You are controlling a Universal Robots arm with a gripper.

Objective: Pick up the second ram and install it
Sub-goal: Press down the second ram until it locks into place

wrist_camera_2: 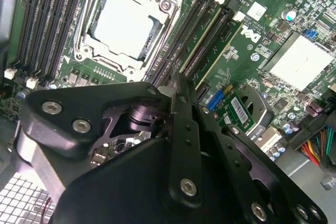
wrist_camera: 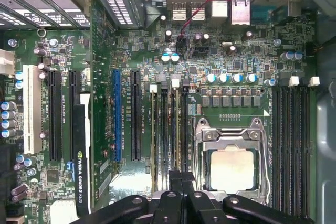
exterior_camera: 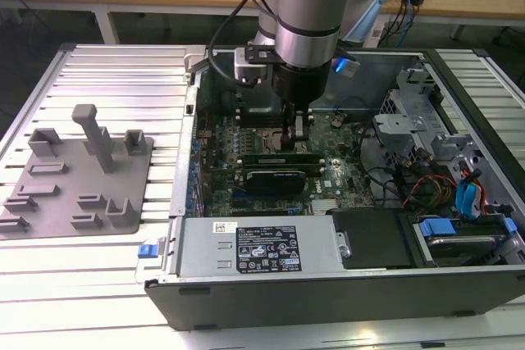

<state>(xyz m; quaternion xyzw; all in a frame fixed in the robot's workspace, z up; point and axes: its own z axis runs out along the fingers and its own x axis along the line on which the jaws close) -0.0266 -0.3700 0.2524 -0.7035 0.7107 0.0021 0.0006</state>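
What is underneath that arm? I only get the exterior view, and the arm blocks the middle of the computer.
Observer: In the first wrist view, the gripper hangs over a row of long memory slots.
Operator: What sits beside those?
Observer: A metal-framed processor socket, right next to them.
Operator: Is anything covering it?
Observer: No. The second wrist view shows its pale square chip bare, with no cooler on top.
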